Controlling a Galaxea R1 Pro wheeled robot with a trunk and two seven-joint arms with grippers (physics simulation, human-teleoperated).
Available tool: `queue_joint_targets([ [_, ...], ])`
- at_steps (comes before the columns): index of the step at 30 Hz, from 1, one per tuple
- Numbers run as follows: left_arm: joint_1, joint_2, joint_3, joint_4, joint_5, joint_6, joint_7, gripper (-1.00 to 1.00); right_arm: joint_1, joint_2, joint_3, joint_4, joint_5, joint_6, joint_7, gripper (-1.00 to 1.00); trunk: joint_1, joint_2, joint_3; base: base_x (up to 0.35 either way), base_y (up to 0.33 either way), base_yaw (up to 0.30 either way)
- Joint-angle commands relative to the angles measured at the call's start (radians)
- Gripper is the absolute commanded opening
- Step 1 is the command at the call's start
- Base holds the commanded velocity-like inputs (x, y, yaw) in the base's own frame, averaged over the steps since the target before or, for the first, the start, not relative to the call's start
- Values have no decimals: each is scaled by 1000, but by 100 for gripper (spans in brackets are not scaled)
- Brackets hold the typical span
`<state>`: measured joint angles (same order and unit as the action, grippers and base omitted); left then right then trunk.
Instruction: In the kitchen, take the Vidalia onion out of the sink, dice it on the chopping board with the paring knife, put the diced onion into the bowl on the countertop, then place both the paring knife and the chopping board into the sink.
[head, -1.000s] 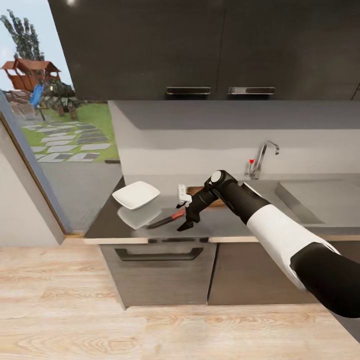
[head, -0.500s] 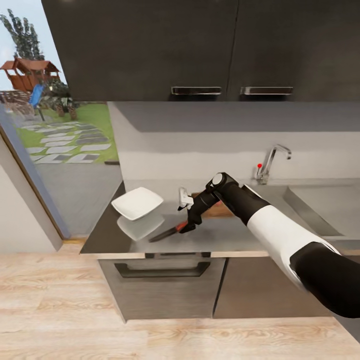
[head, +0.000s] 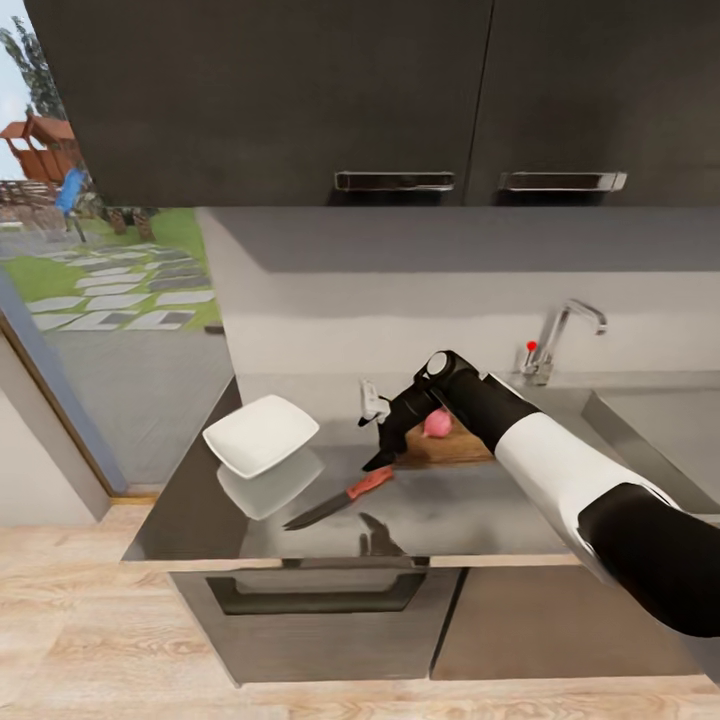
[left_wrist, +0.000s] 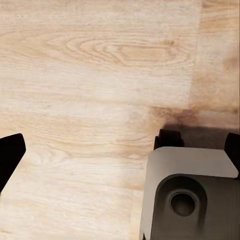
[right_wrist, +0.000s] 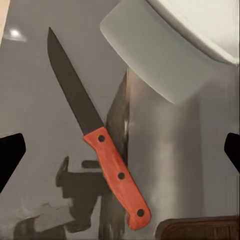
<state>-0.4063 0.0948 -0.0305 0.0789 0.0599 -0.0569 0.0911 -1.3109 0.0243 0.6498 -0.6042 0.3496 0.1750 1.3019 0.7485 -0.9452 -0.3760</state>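
Note:
The paring knife (head: 342, 496) lies flat on the glossy grey countertop (head: 470, 510), red-orange handle toward the chopping board (head: 455, 447). A pinkish round onion (head: 437, 423) rests on that brown board, partly behind my right forearm. My right gripper (head: 377, 435) hangs open just above the knife's handle end and touches nothing. In the right wrist view the knife (right_wrist: 117, 177) lies between the spread fingertips (right_wrist: 10, 155), with the board's corner (right_wrist: 200, 227) beside the handle. The white squarish bowl (head: 260, 435) sits on the counter's left end. My left gripper (left_wrist: 120, 155) is open over the floor.
The sink (head: 665, 425) with its faucet (head: 560, 340) is at the right, beyond the board. Dark wall cabinets (head: 400, 100) hang overhead. Below the counter is a drawer with a black bar handle (head: 315, 600). The left wrist view has wooden floor and my grey base (left_wrist: 192, 192).
The camera moved closer and shifted. My right gripper moved forward with my body, the knife still flat on the counter. The onion on the board has come into sight.

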Motion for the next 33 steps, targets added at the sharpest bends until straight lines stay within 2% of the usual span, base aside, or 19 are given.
queue_joint_targets([
  [1,-2,0,-3,4,6,-6,1,100,-1,0,0,7,2,7,4,100,1,-1,-1,227,-10,0],
  [4,-2,-1,-4,4,6,-6,1,100,0,0,1,34,2,-1,4,100,1,-1,-1,117,-4,0],
  [11,-2,-1,-4,4,6,-5,1,100,3,0,10,95,2,-74,6,100,1,-1,-1,19,-1,0],
  [16,-2,-1,-4,4,6,-5,1,100,5,0,85,132,2,-91,4,100,1,-1,-1,2,0,0],
  [20,-2,-1,-4,4,6,-5,1,100,5,0,111,162,0,-112,6,100,1,-1,-1,0,0,0],
  [33,-2,-1,-4,4,6,-4,1,100,7,1,113,188,0,-118,9,100,1,-1,-5,0,0,0],
])
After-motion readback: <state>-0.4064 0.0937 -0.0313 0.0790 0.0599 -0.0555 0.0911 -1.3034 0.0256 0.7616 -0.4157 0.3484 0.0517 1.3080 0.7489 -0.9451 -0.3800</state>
